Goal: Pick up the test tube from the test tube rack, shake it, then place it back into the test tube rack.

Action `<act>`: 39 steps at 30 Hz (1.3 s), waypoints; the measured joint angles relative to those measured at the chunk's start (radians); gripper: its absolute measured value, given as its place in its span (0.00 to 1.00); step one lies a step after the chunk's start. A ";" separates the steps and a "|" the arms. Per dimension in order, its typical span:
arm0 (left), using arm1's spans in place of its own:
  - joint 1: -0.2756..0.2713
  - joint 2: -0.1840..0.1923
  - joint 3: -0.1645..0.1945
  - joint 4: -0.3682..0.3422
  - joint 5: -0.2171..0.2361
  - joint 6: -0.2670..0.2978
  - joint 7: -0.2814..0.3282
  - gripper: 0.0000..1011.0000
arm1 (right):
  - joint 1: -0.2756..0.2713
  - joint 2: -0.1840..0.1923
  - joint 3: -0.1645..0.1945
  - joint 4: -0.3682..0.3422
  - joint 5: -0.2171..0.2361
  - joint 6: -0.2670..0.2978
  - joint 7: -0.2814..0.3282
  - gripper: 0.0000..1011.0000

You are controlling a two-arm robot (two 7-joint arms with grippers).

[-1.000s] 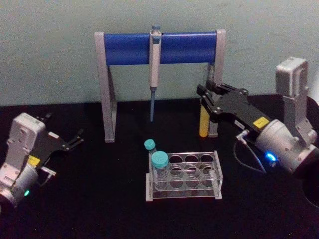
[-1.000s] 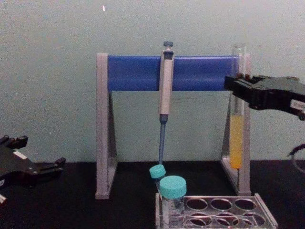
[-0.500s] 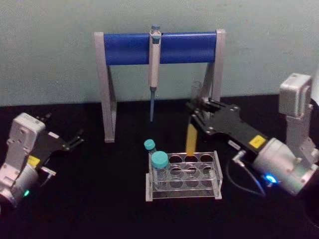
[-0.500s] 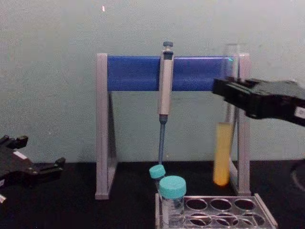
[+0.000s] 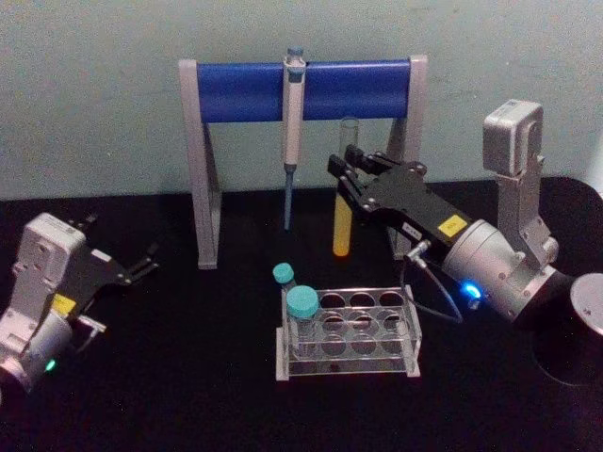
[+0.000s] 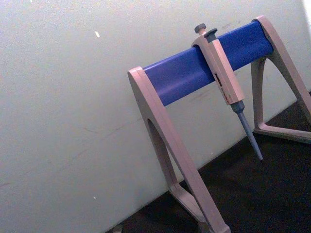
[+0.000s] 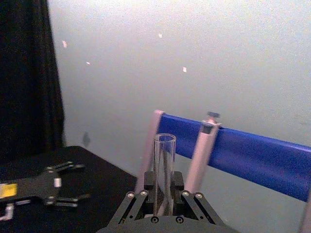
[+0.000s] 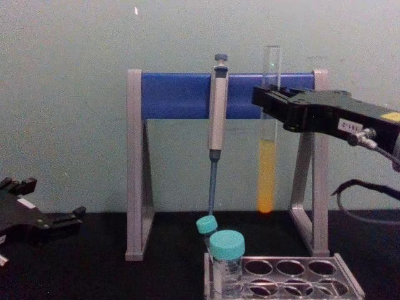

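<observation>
Far to the left of the test tube rack (image 5: 377,325), the left gripper (image 5: 121,237) rests low with its fingers spread wide and nothing in them. Two vials (image 5: 301,303) with teal caps stand at the rack's left end. Above the back of the rack, the test tube (image 5: 343,226) hangs straight up in the air, not touching the rack, with yellow liquid in its bottom part. The right gripper (image 5: 350,177) reaches in from the rack's right and squeezes the tube above the liquid.

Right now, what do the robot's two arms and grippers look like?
The right gripper and left gripper match: black linkage fingers, yellow label, silver-grey wrist, boxy grey housing. The right has a blue light and a looping black cable; the left, a green light.
</observation>
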 joint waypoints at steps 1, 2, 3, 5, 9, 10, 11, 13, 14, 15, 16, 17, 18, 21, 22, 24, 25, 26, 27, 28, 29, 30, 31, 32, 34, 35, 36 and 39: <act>0.000 0.000 0.000 0.000 0.000 0.000 0.000 0.99 | 0.002 -0.001 0.002 0.005 -0.002 0.000 -0.003 0.22; 0.000 0.000 0.000 0.000 0.000 0.000 0.000 0.99 | 0.002 -0.001 0.002 0.005 -0.002 0.000 -0.003 0.22; 0.000 0.000 0.000 0.000 0.000 0.000 0.000 0.99 | 0.005 -0.002 0.007 0.011 -0.004 0.000 -0.008 0.22; 0.000 0.000 0.000 0.000 0.000 0.000 0.000 0.99 | 0.006 -0.002 0.012 0.015 -0.006 0.000 -0.012 0.22; 0.000 0.000 0.000 0.000 0.000 0.000 0.000 0.99 | 0.005 0.000 0.020 0.020 -0.011 0.000 -0.015 0.22; 0.000 0.000 0.000 0.000 0.000 0.000 0.000 0.99 | 0.004 0.000 0.021 0.021 -0.012 0.000 -0.015 0.22; 0.000 0.000 0.000 0.000 0.000 0.000 0.000 0.99 | 0.003 0.000 0.022 0.021 -0.013 0.000 -0.015 0.22; 0.000 0.000 0.000 0.000 0.000 0.000 0.000 0.99 | 0.003 0.000 0.022 0.021 -0.014 -0.001 -0.014 0.22; 0.000 0.000 0.000 0.000 0.000 0.000 0.000 0.99 | 0.002 0.000 0.023 0.021 -0.014 -0.001 -0.014 0.22; 0.000 0.000 0.000 0.000 0.000 0.000 0.000 0.99 | 0.002 0.000 0.024 0.021 -0.015 -0.002 -0.013 0.22; 0.000 0.000 0.000 0.000 0.000 0.000 0.000 0.99 | 0.002 0.000 0.024 0.021 -0.016 -0.002 -0.013 0.22; 0.000 0.000 0.000 0.000 0.000 0.000 0.000 0.99 | 0.002 -0.001 0.024 0.021 -0.017 -0.002 -0.013 0.22; 0.000 0.000 0.000 0.000 0.000 0.000 0.000 0.99 | 0.002 -0.001 0.024 0.021 -0.018 -0.003 -0.012 0.22; 0.000 0.000 0.000 0.000 0.000 0.000 0.000 0.99 | 0.000 -0.001 0.024 0.019 -0.020 -0.003 -0.009 0.22; 0.000 0.000 0.000 0.000 0.000 0.000 0.000 0.99 | -0.002 0.001 0.025 0.015 -0.020 -0.004 -0.006 0.22; 0.000 0.000 0.000 0.000 0.000 0.000 0.000 0.99 | -0.004 0.002 0.025 0.012 -0.020 -0.004 -0.005 0.22; 0.000 0.000 0.000 0.000 0.000 0.000 0.000 0.99 | -0.008 0.005 0.026 0.006 -0.020 -0.004 -0.002 0.22; 0.000 0.000 0.000 0.000 0.000 0.000 0.000 0.99 | -0.011 0.006 0.026 0.002 -0.020 -0.004 -0.001 0.22; 0.000 0.000 0.000 0.000 0.000 0.000 0.000 0.99 | -0.016 0.009 0.027 -0.006 -0.018 -0.004 0.002 0.22; 0.000 0.000 0.000 0.000 0.000 0.000 0.000 0.99 | -0.019 0.011 0.027 -0.011 -0.017 -0.005 0.004 0.22; 0.000 0.000 0.000 0.000 0.000 0.000 0.000 0.99 | -0.022 0.013 0.028 -0.016 -0.015 -0.005 0.006 0.22; 0.000 0.000 0.000 0.000 0.000 0.000 0.000 0.99 | -0.025 0.015 0.029 -0.021 -0.014 -0.006 0.007 0.22; 0.000 0.000 0.000 0.000 0.000 0.000 0.000 0.99 | -0.032 0.020 0.030 -0.032 -0.009 -0.008 0.012 0.22; 0.000 0.000 0.000 0.000 0.000 0.000 0.000 0.99 | -0.037 0.023 0.030 -0.039 -0.007 -0.008 0.015 0.22; 0.000 0.000 0.000 0.000 0.000 0.000 0.000 0.99 | -0.050 0.033 0.032 -0.059 0.003 -0.013 0.025 0.22; 0.000 0.000 0.000 0.000 0.000 0.000 0.000 0.99 | -0.055 0.036 0.032 -0.065 0.006 -0.014 0.029 0.22; 0.000 0.000 0.000 0.000 0.000 0.000 0.000 0.99 | -0.066 0.044 0.032 -0.078 0.013 -0.018 0.039 0.22; 0.000 0.000 0.000 0.000 0.000 0.000 0.000 0.99 | -0.084 0.056 0.032 -0.097 0.026 -0.029 0.057 0.22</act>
